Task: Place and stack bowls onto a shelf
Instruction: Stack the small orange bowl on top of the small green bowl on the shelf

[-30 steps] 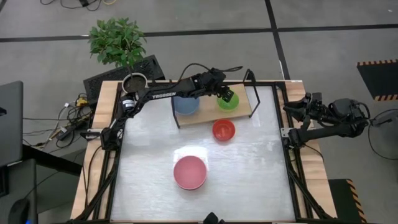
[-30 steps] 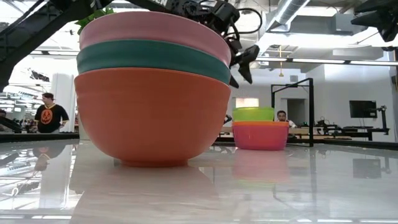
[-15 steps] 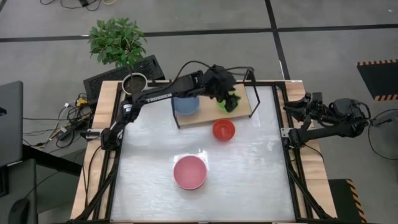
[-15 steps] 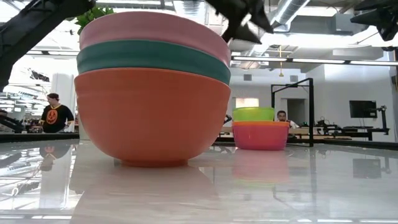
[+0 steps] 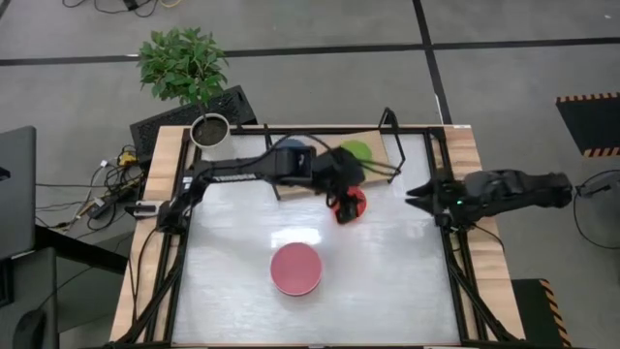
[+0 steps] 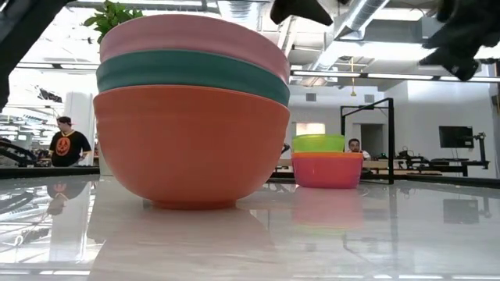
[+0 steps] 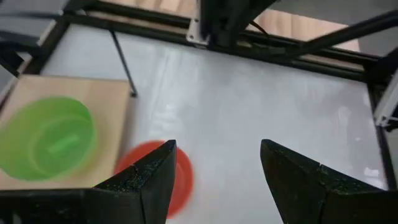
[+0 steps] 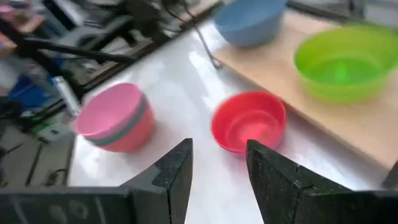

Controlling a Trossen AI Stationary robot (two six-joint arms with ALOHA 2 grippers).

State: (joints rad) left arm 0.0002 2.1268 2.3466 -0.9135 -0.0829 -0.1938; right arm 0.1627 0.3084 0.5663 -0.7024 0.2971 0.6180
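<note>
My left gripper [image 5: 341,194] [image 7: 217,177] is open and hovers over the far left rim of the orange-red bowl [image 5: 351,204] [image 8: 249,121], well above it in the low view. That bowl stands on its base on the white table, just in front of the shelf [image 5: 386,160] [image 8: 292,71]. A green bowl [image 5: 356,150] [image 7: 50,138] and a blue bowl [image 8: 249,18] stand on the shelf board; my left arm hides most of the blue one from above. A pink, teal and orange stack [image 5: 294,269] [image 6: 191,117] stands near the table's front. My right gripper [image 5: 415,192] [image 8: 219,165] is open at the table's right edge.
A white plant pot [image 5: 208,127] stands at the far left corner, inside the table's black frame. The shelf's black end frame [image 5: 392,131] rises at its right end. Bare tabletop [image 5: 407,271] lies right of the stack. People show in the room behind in the low view.
My left gripper has drawn back from over the green bowl on the shelf toward the near edge and now hangs above the orange-red bowl. The green bowl stays on the shelf. My right arm has swung from its rest outside the frame toward the table's right edge.
</note>
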